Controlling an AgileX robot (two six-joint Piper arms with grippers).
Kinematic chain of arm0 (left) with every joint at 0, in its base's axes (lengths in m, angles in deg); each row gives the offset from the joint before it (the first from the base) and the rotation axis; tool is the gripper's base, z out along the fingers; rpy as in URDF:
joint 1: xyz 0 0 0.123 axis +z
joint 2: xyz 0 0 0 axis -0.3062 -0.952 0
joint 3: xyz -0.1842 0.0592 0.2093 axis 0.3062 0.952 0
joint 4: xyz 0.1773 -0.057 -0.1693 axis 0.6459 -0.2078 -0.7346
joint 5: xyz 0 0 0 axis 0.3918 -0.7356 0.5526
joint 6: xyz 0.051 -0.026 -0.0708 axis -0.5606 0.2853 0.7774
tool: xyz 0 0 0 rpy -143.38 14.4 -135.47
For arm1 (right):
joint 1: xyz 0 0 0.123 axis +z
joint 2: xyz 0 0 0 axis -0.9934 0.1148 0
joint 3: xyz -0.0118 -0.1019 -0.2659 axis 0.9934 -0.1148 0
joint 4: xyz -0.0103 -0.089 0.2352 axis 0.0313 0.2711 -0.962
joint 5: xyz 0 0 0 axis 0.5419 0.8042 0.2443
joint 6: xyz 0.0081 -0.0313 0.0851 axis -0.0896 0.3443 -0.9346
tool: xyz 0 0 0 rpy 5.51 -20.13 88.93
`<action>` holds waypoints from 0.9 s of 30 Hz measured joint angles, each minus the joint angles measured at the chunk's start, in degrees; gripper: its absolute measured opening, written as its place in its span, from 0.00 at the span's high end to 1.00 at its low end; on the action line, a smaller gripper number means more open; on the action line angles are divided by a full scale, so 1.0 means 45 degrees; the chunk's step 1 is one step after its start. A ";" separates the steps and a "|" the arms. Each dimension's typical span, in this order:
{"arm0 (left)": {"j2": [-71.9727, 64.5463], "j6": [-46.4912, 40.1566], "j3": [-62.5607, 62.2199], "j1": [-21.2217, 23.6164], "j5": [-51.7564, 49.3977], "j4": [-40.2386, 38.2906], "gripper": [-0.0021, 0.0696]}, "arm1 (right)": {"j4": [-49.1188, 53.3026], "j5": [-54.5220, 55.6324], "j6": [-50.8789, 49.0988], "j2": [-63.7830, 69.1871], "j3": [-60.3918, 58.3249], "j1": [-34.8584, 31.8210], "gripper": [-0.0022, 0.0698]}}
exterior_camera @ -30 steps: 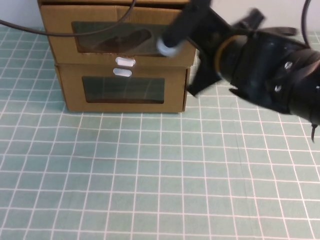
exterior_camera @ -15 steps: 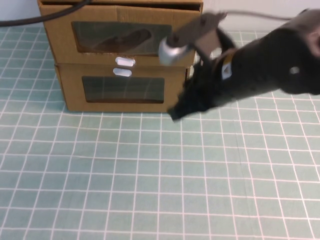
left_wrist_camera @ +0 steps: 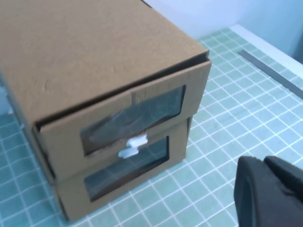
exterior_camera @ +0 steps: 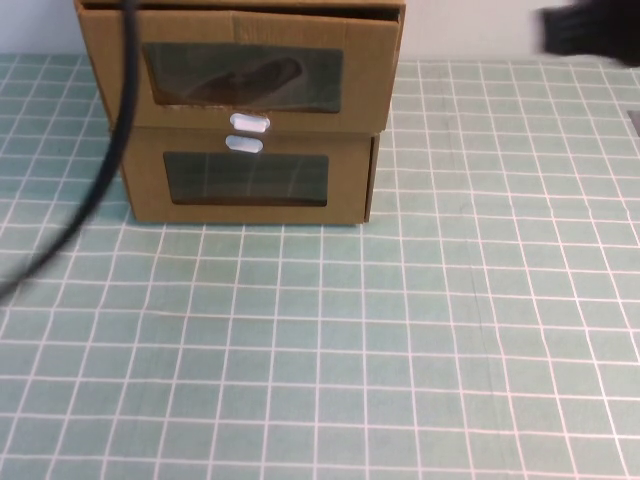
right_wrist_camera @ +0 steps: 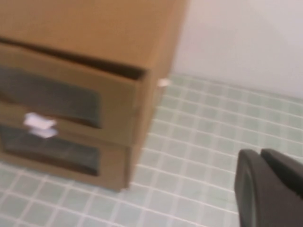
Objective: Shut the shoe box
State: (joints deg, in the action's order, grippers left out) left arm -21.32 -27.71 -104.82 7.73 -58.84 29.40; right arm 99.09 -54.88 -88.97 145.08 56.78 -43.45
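Note:
Two brown cardboard boxes are stacked at the back left. The upper one is the shoe box [exterior_camera: 370, 70], with a clear window and a white pull tab [exterior_camera: 249, 123] at its front's bottom edge. Its drawer front stands slightly out past the box below, with a narrow gap under the top [left_wrist_camera: 118, 92]. It also shows in the right wrist view [right_wrist_camera: 71, 90]. My left gripper [left_wrist_camera: 262, 161] is shut and empty, off the box's front right corner. My right gripper [right_wrist_camera: 259, 153] is shut and empty, to the box's right. Only a dark blur of my right arm [exterior_camera: 590, 30] shows at the back right.
The lower box [exterior_camera: 350, 190] has its white tab [exterior_camera: 244, 144] at the front's top edge. A black cable [exterior_camera: 100, 180] hangs across the left of both boxes. The green gridded mat [exterior_camera: 400, 330] covers the table. A pale wall stands behind.
My right arm has pulled back from the shoe box's front to the back right, almost out of the high view. The black cable has swung down across the boxes' left side.

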 joint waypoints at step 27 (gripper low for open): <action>1.1430 0.2386 1.4057 0.0000 0.6297 0.2554 0.98 | -0.0024 0.0581 -0.1495 -1.4663 -1.3207 -0.0065 0.99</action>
State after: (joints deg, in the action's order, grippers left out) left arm 30.11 -16.97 -41.56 7.73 -30.50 40.89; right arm 98.98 -52.27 -95.70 79.10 -2.65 -43.75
